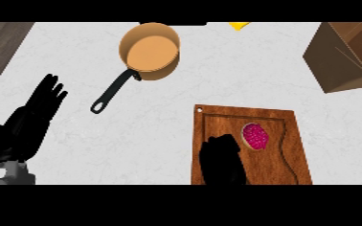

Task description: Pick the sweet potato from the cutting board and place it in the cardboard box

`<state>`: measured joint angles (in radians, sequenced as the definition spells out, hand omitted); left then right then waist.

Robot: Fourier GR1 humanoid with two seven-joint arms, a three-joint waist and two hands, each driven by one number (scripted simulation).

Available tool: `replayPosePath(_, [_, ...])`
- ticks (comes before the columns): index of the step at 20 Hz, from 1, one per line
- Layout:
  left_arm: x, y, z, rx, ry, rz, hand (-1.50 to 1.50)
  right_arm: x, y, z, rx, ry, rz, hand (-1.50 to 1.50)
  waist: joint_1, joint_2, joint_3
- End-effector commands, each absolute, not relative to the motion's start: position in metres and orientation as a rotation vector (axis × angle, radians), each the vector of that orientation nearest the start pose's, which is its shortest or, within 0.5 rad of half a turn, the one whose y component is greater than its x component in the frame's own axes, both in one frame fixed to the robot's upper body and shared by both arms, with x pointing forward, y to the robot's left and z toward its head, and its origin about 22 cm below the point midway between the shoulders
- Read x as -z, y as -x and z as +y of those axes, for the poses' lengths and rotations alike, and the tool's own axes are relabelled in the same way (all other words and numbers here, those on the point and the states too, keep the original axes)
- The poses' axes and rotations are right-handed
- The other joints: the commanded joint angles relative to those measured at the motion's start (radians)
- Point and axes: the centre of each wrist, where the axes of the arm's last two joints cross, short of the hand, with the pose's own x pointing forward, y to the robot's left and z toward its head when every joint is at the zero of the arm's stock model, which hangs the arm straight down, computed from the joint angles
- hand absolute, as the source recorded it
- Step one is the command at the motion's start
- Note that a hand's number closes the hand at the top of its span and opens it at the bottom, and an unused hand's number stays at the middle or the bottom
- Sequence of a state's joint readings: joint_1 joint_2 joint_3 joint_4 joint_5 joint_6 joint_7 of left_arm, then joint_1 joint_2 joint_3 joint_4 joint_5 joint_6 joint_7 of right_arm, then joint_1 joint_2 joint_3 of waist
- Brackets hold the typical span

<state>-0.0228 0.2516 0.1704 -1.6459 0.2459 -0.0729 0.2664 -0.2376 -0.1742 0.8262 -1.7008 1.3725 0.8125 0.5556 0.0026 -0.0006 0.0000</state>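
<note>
A cupcake with magenta frosting lies on the wooden cutting board (283, 119) at the lower right of the head view. My right hand (221, 158) hovers over the board's left part, its fingertips just left of the cupcake. The cardboard box (338, 57) stands at the far right edge, partly cut off by the frame. My left hand (37, 107) rests open at the left side, fingers pointing up, away from the board.
An orange pan (149, 50) with a black handle (113, 92) sits at the upper middle of the white counter. A yellow object (239, 25) peeks in at the top edge. Dark wood shows at the upper left corner.
</note>
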Motion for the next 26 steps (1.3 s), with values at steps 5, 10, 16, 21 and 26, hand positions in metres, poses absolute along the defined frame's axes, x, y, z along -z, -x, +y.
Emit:
replayPosePath(5, [-0.051, -0.244, 0.322, -0.051, -0.062, -1.446, 0.00, -0.062, -0.274, -0.111, -1.523, 0.977, -0.820, 1.50, 0.000, 0.015, 0.003])
replayPosePath(10, [-0.060, -0.247, 0.320, -0.043, -0.045, -1.471, 0.00, -0.089, -0.327, -0.169, -1.035, 0.889, -0.805, 1.50, 0.018, 0.030, 0.005])
replayPosePath(16, [-0.060, -0.258, 0.301, -0.010, -0.011, -1.466, 0.00, -0.116, -0.400, -0.199, -0.864, 0.974, -0.783, 1.50, 0.048, 0.023, 0.002])
replayPosePath(21, [-0.063, -0.251, 0.304, -0.016, -0.035, -1.467, 0.00, -0.126, -0.427, -0.214, -0.844, 1.110, -0.873, 1.50, 0.036, 0.012, 0.001])
replayPosePath(26, [-0.054, -0.252, 0.308, -0.016, -0.045, -1.454, 0.00, -0.184, -0.440, -0.164, -0.778, 1.213, -1.045, 1.50, 0.029, 0.008, 0.000])
